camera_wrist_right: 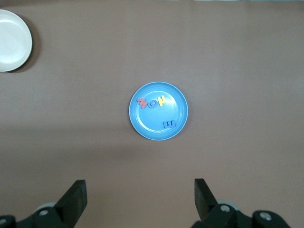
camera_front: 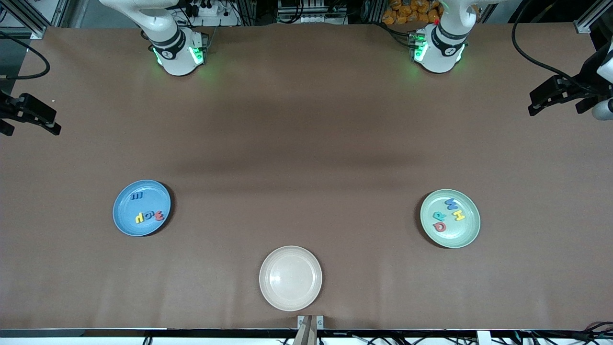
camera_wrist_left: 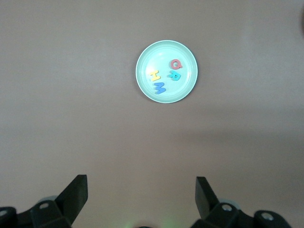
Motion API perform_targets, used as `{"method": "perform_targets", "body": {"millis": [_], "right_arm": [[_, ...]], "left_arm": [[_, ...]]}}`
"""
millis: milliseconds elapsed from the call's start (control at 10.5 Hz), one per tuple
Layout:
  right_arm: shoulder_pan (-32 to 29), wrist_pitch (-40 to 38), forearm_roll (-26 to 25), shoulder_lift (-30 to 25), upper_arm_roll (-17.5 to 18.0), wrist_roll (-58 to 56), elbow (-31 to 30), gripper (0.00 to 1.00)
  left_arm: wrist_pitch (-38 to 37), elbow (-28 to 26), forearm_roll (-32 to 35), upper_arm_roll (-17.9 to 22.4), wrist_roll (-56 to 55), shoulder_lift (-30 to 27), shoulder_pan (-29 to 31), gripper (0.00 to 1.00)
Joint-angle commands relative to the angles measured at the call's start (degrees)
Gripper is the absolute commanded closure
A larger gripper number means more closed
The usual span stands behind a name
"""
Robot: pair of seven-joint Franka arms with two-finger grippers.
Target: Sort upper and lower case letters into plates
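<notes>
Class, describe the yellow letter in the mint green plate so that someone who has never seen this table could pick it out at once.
Find the mint green plate toward the left arm's end of the table. Four small letters lie in it: a blue one, a yellow one, a teal one and a red one. The yellow letter, an H, is the only yellow one there, lying beside the blue letter.

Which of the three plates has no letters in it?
The cream plate, nearest the front camera. The blue plate and the mint green plate each hold four letters.
</notes>
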Motion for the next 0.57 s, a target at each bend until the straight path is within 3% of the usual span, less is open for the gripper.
{"method": "perform_targets", "body": {"millis": [0, 477], "right_arm": [[-0.1, -1.0, 0.2, -0.2, 0.0, 0.6, 0.7, 0.00], [-0.2, -0.9, 0.1, -0.2, 0.1, 0.6, 0.7, 0.00]], "left_arm": [[2.0, -2.4, 0.0, -0.8, -0.2, -1.5, 0.8, 0.00], [2.3, -2.1, 0.3, -0.4, 0.7, -1.6, 0.9, 0.00]]}}
